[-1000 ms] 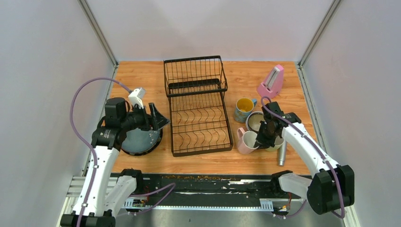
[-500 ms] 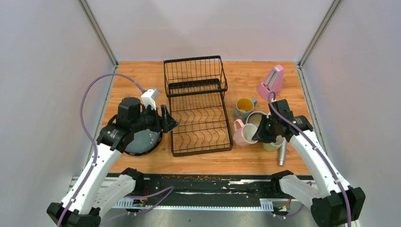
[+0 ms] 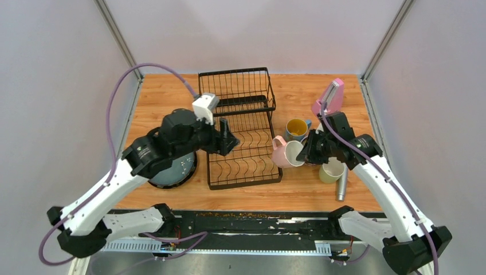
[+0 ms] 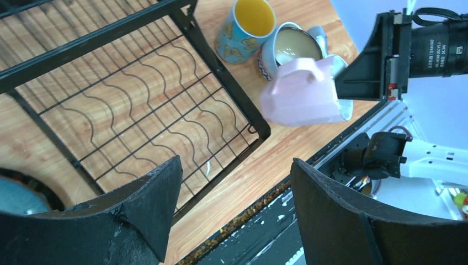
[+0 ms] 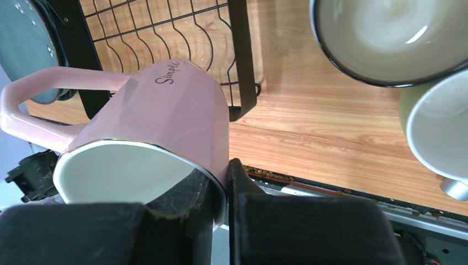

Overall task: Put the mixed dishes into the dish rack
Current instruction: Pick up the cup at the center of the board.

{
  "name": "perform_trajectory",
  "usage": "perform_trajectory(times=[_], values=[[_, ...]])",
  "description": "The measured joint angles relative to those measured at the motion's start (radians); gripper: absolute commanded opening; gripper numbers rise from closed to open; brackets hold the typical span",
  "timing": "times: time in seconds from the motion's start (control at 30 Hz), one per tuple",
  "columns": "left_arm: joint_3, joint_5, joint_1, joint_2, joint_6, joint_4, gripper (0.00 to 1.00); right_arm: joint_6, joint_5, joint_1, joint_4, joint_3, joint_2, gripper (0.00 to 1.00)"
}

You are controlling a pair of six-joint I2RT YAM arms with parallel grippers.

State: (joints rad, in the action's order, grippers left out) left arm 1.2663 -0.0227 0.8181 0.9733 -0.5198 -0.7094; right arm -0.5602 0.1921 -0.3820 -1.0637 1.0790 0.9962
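The black wire dish rack sits mid-table, tall basket at the far end and a low tray of wavy slots in front, nothing in it yet. The left arm is bent in a long reach from the rack's left. Its left gripper hangs over the tray's left edge, jaws spread wide with nothing between them. The right arm folds in from the rack's right, and the right gripper is pinching the rim of a glossy pink mug. The mug is tipped on its side just off the rack's right edge, handle toward the rack. A dark speckled blue-grey plate lies left of the rack. To the rack's right are a cream-glazed bowl, a pale-green mug and a blue mug that's yellow inside.
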Motion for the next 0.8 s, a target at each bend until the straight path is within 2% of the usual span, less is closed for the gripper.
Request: perform_trajectory(times=[0.17,0.3,0.43,0.63,0.8], values=[[0.111,-0.117,0.177,0.18,-0.014,-0.016,0.78,-0.056,-0.093,-0.114,0.0,0.048,0.067,0.0],[0.146,-0.148,0.25,0.302,-0.026,-0.018,0.78,-0.122,-0.184,-0.17,-0.002,0.055,0.079,0.0],[0.146,-0.151,0.282,0.363,-0.036,-0.018,0.78,-0.213,-0.257,-0.212,-0.005,0.055,0.079,0.0],[0.143,-0.132,0.295,0.375,-0.077,0.043,0.77,-0.341,-0.298,-0.245,0.013,0.048,0.074,0.0],[0.138,-0.128,0.298,0.387,-0.109,0.11,0.71,-0.42,-0.307,-0.274,0.041,0.039,0.071,0.0]])
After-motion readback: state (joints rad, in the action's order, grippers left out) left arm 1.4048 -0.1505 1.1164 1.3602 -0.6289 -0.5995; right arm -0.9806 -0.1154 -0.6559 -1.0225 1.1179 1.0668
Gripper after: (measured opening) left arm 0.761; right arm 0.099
